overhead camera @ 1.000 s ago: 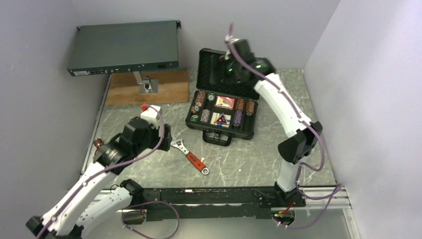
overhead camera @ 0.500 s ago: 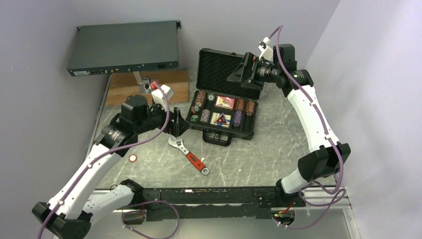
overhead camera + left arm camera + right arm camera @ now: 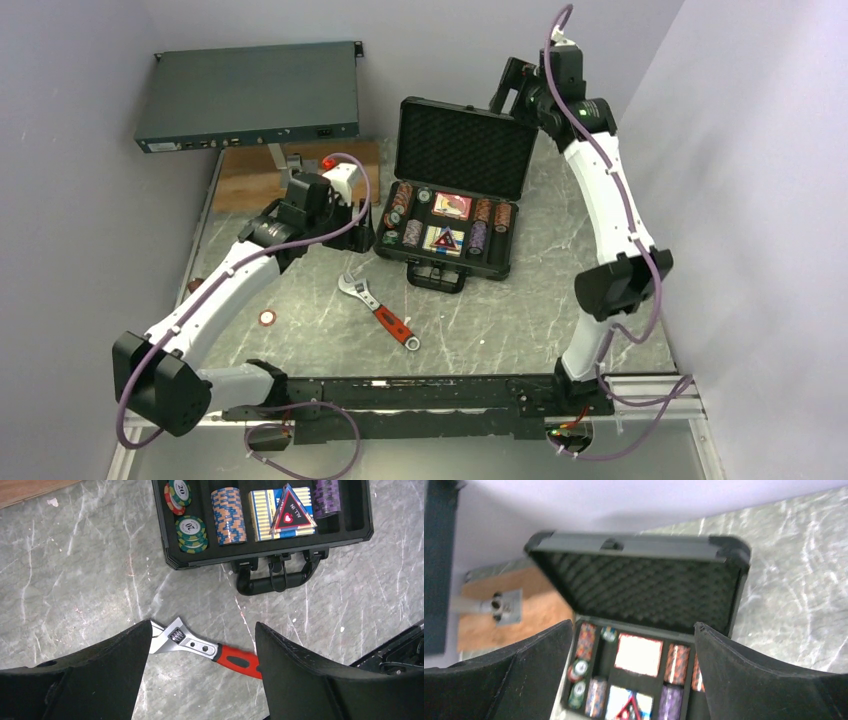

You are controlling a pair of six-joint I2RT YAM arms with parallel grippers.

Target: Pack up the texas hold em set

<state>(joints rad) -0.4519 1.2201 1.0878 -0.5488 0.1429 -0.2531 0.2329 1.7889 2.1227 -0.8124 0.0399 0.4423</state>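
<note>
Open case [image 3: 443,243] on the bench [image 3: 520,310], looking nearly packed.
Chips [image 3: 229,515] and decks [image 3: 267,510] are sitting in its foam. The right gripper [image 3: 508,86] is hovering wide open and empty behind the upright lid [image 3: 464,150], likely placed to push it shut; the left gripper [image 3: 360,228], slightly less open, is hanging at the case's left end.

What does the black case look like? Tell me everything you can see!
The case is black, hard-shelled and open. Its lid stands up, lined with bumpy foam. The tray holds striped chips, a red deck and a blue deck with a red triangle on top. A black handle sticks out the front. It sits flat on the marbled table.
</note>
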